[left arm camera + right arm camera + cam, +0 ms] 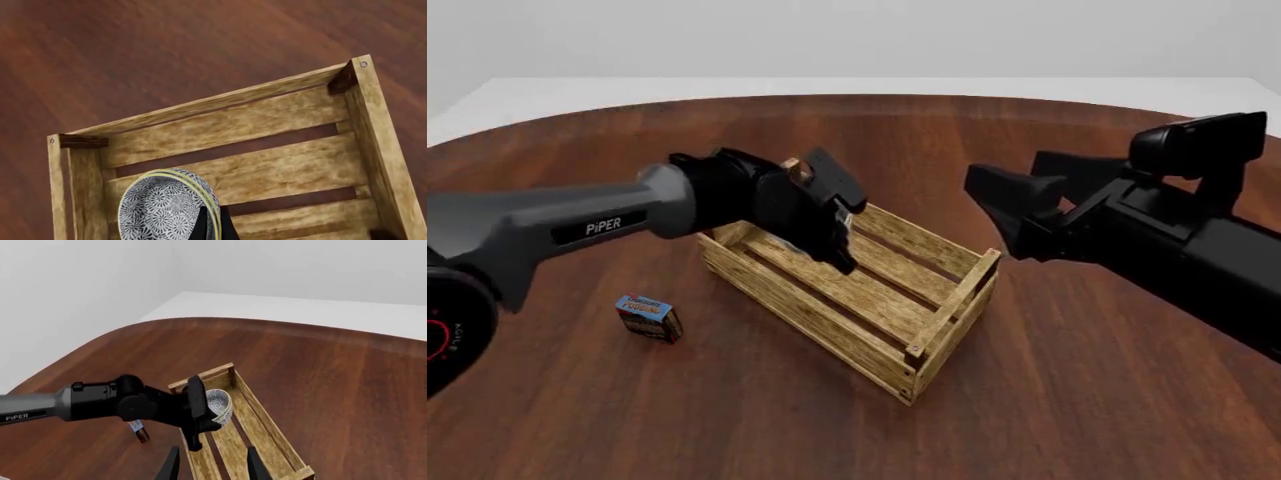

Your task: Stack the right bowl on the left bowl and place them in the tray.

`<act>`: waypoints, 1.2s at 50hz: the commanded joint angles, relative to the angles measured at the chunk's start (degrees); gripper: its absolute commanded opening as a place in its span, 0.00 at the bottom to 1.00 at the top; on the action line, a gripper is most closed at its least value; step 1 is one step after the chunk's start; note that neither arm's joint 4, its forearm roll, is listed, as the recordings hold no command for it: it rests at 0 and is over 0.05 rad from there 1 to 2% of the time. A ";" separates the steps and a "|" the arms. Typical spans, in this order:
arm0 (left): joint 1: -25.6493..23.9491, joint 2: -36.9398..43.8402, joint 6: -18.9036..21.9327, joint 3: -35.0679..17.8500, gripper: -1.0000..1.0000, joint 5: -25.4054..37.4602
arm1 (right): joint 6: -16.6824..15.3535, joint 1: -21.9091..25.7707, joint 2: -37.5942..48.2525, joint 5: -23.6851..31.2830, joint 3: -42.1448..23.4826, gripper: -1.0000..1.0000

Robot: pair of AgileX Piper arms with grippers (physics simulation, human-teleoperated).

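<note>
Stacked floral bowls [170, 207] pinched at the rim by the left gripper [212, 225] above the wooden crate's [280, 165] floor; rigid, glazed, likely slippery and breakable; right gripper [212, 465] spread, empty.

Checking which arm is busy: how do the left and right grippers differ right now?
The left gripper is clamped on the rim of the stacked bowls; the right gripper is open and holds nothing. The left gripper hangs over the far-left end of the tray; the right gripper is off to the tray's right. Both are black.
</note>
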 commanded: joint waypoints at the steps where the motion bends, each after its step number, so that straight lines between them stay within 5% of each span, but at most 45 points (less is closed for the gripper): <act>1: -0.20 2.11 -0.25 -1.62 0.00 -1.09 | 0.00 0.11 -0.01 0.08 0.00 1.00; 60: -3.89 11.17 -0.98 -5.50 0.00 -1.64 | 0.32 -0.15 -1.08 0.51 0.11 1.00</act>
